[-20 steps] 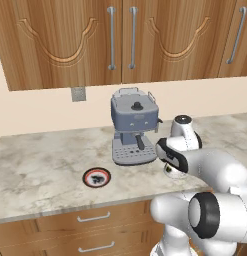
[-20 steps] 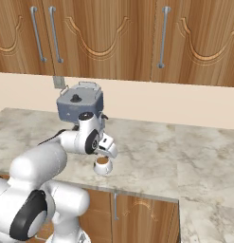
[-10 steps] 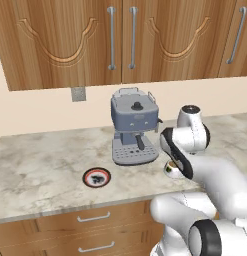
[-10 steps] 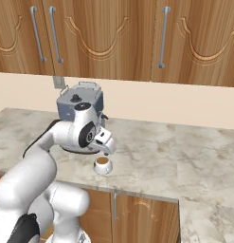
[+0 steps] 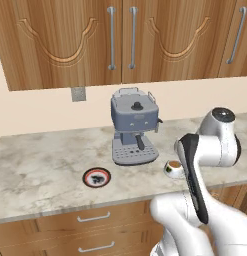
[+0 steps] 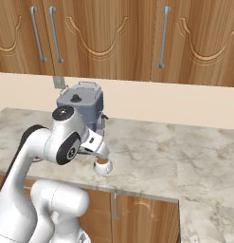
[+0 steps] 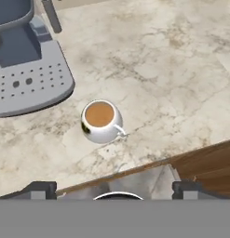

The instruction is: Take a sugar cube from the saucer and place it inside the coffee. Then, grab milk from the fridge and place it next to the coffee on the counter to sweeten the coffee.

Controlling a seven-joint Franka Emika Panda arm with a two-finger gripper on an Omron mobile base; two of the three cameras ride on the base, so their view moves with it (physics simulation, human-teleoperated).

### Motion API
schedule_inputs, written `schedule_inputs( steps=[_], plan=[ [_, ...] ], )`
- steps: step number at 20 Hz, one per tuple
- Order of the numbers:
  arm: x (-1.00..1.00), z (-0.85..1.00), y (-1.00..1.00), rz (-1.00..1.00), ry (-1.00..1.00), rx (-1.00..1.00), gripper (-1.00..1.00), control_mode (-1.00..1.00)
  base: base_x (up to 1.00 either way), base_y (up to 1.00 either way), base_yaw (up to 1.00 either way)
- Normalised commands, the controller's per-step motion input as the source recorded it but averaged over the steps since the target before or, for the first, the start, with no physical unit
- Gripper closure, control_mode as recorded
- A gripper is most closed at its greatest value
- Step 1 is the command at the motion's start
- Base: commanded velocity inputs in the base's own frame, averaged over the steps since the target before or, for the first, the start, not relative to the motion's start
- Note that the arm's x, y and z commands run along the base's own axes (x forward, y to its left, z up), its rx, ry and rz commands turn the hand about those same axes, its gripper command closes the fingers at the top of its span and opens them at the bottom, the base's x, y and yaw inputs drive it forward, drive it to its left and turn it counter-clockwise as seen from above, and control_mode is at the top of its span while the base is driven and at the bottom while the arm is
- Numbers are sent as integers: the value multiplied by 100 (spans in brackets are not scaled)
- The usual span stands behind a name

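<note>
Looking down from the left base view, the coffee (image 5: 172, 166) sat on the counter (image 5: 40, 172) just right of the grey espresso machine (image 5: 134, 127), partly tucked behind the white arm (image 5: 205, 155) that rose from the lower right. The saucer (image 5: 97, 177), black with a red-orange rim, lay well to the left of the cup near the counter's front edge, with a dark smudge in its middle; couldn't tell if a sugar cube was in there. Wooden cabinets (image 5: 120, 40) hung above and a wall outlet (image 5: 78, 94) sat on the beige backsplash. In the right base view, the arm (image 6: 57, 142) bent over from the lower left, its hand hanging close above the coffee cup (image 6: 103, 165), which stood near the counter's (image 6: 194, 156) front edge in front of the espresso machine (image 6: 83, 104). In the hand view, the gripper (image 7: 115, 188) had its two dark finger tips spread wide apart at the bottom with nothing between them. The coffee (image 7: 101, 121) was below, full of brown liquid, handle pointing lower right, just beside the machine's perforated drip tray (image 7: 30, 86). No lump showed on the surface of the drink.
</note>
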Motion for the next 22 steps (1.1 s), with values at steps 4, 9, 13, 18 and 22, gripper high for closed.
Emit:
schedule_inputs(
  steps=[4, 9, 13, 18, 22],
  plan=[
    [-46, 56, 0, 7, -22, 0, -100, -100, 0, 0, 0],
    [-23, 15, 2, 4, -8, 0, -100, 100, -45, 17, 27],
    [0, 0, 0, 0, 0, 0, -100, 100, -44, 51, 89],
    [0, 0, 0, 0, 0, 0, -100, 100, -24, 33, 100],
    [0, 0, 0, 0, 0, 0, -100, 100, -21, 23, 100]
  ],
)
